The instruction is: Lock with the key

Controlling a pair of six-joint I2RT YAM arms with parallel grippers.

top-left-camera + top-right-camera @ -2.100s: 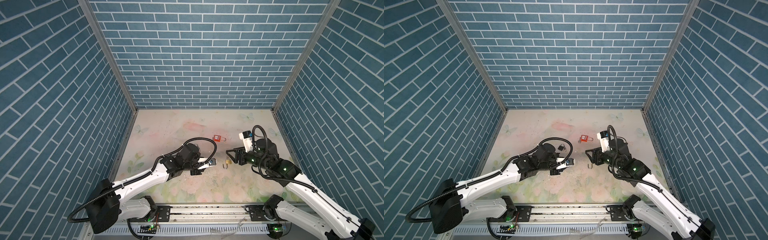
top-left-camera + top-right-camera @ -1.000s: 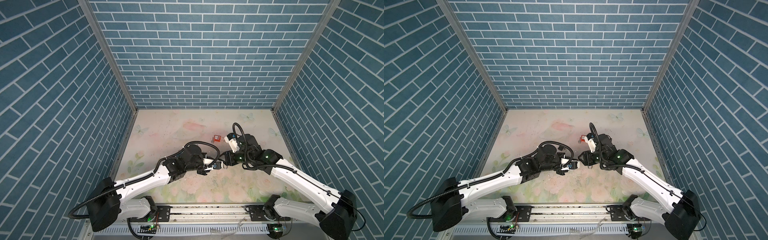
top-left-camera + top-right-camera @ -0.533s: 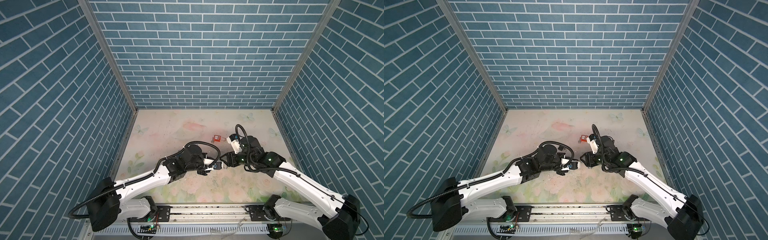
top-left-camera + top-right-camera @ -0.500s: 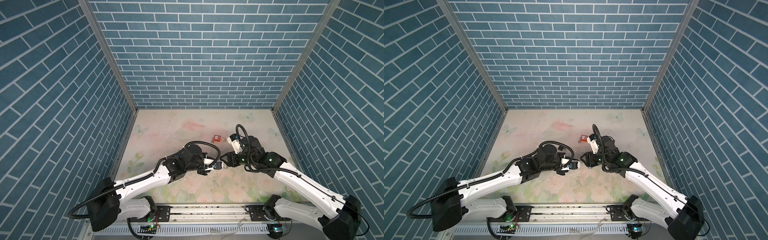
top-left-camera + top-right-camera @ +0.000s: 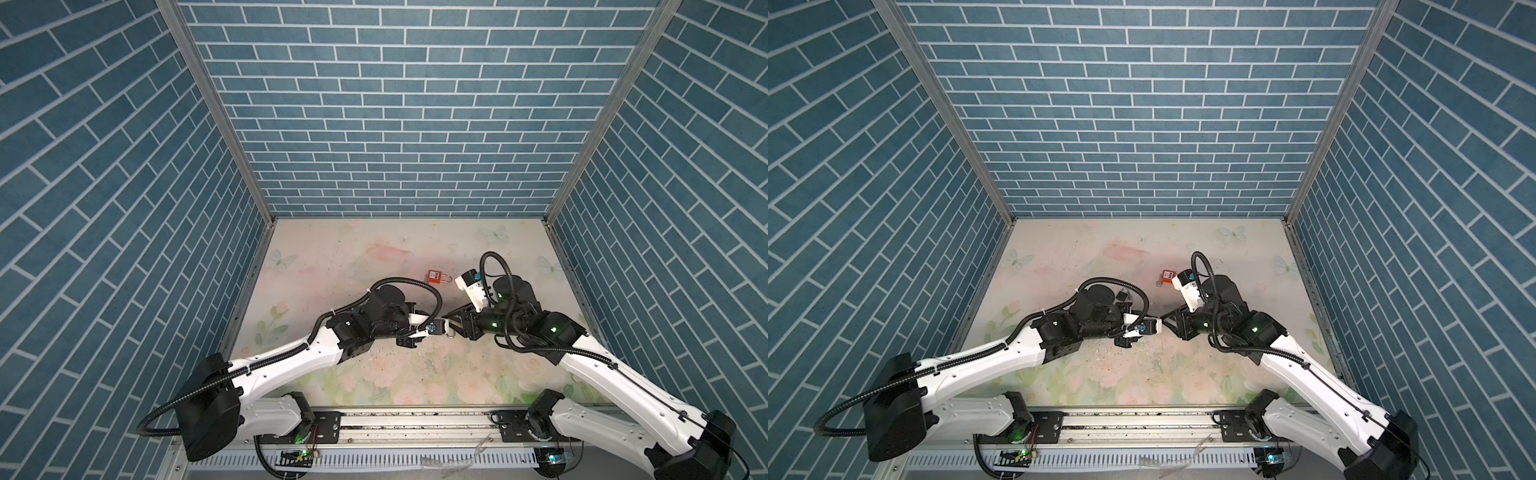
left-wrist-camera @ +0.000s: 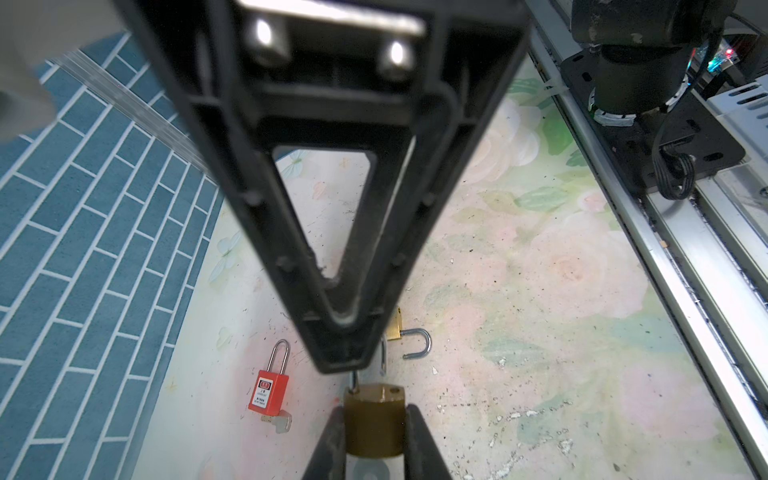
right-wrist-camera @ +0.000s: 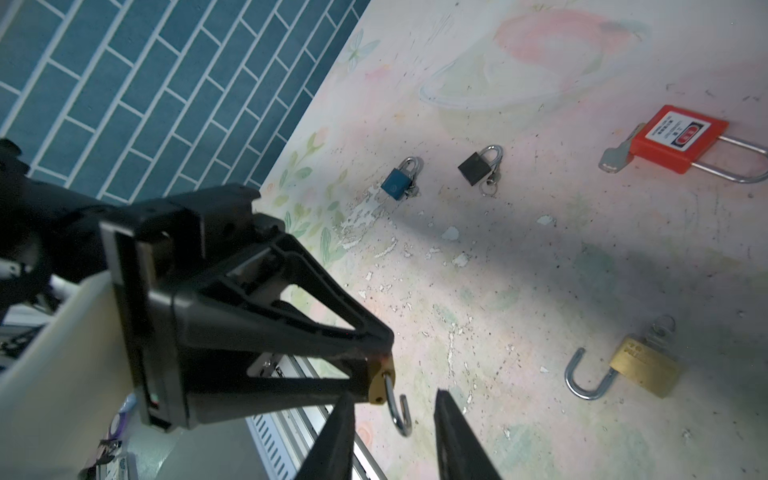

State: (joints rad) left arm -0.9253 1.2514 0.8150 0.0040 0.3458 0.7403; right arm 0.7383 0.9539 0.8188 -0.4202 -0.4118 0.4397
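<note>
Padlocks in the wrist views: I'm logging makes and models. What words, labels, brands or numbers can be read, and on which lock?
Nothing is legible enough to quote.
The red padlock: white label with printed lines and a red mark, too small to read.
The loose brass padlock: faint stamped lettering, too blurred to read.
The held brass padlock, blue padlock, black padlock: no text shows.

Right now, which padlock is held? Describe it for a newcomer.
Look just above the middle of the flowered table. There the left gripper pinches a brass padlock, its shackle hanging open. The other brass padlock lies on the table; only this one is off it.
</note>
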